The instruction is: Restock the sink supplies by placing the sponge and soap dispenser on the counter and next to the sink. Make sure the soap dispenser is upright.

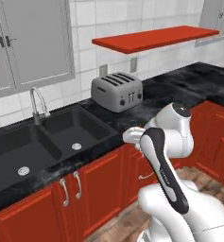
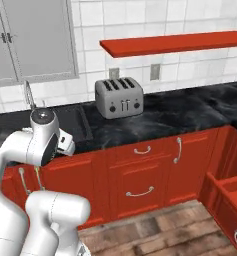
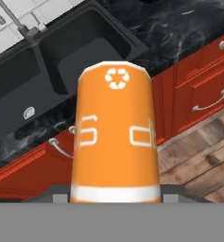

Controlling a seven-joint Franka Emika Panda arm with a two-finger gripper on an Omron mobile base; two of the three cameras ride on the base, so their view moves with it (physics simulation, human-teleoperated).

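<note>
The soap dispenser [image 3: 116,137], an orange bottle with white markings, stands close before the hand camera, and my gripper is shut on it. The fingertips show at either side of the bottle's base, and its pump top does not show. In the left base view my hand [image 1: 131,136] hovers at the counter's front edge, just right of the sink [image 1: 92,124]. Behind the bottle lie the black double-basin sink [image 3: 61,56], the counter [image 3: 179,23] and the red cabinet fronts. The sponge is out of view.
A grey toaster [image 1: 117,91] stands on the counter [image 1: 179,90] right of the sink, under a red wall shelf [image 1: 156,38]. The chrome faucet [image 1: 36,101] rises behind the basins. A red drawer [image 2: 230,195] stands open at the right.
</note>
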